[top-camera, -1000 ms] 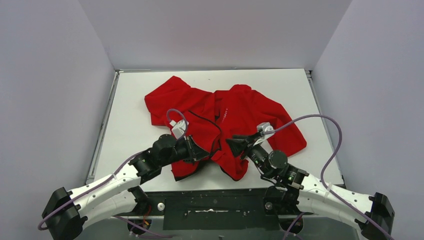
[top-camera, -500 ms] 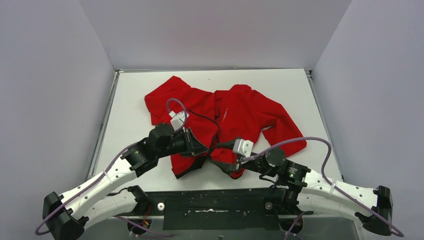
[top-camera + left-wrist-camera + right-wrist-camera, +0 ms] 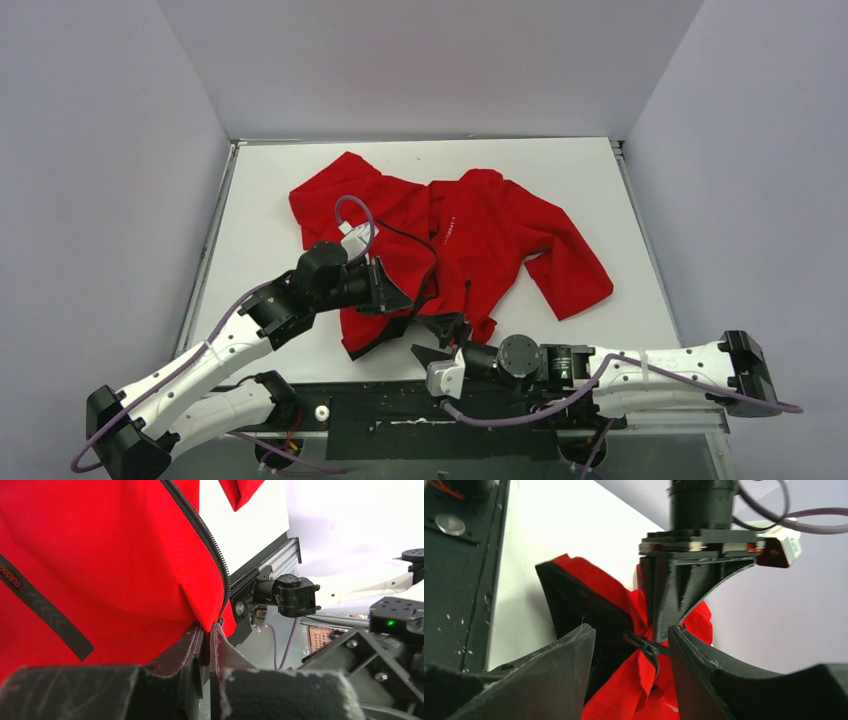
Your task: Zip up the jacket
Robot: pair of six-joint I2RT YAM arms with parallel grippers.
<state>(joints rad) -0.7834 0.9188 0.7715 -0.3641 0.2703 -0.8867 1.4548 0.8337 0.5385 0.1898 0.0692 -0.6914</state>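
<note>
1. Jacket (image 3: 480,230), bright red and open at the front, lies rumpled in the middle of the white table (image 3: 270,200). Its collar is toward 12 o'clock, its hem toward 6 o'clock, and one sleeve trails out toward 4 o'clock.
2. Reaching in from 7 o'clock, the left gripper (image 3: 398,298) meets the near hem. Its jaws are pressed together with a fold of red cloth pinched between them.
3. From the left wrist, the dark zipper (image 3: 212,550) curves down from 12 o'clock and ends right at the closed fingers (image 3: 190,645). A dark chevron-marked strip (image 3: 47,612) slants across the red cloth at 9 o'clock.
4. The right arm (image 3: 620,365) lies low along the table's near edge, pointing toward 9 o'clock. The right gripper (image 3: 438,340) sits at 6 o'clock of the hem, just beside the left gripper, with its jaws spread wide and nothing between them.
5. From the right wrist, the left gripper stands at 12 o'clock beyond the spread fingers (image 3: 569,650), with red cloth bunched beneath it. A thin dark tab (image 3: 644,646) juts from that cloth in the gap. Whether either finger touches the cloth cannot be told.
</note>
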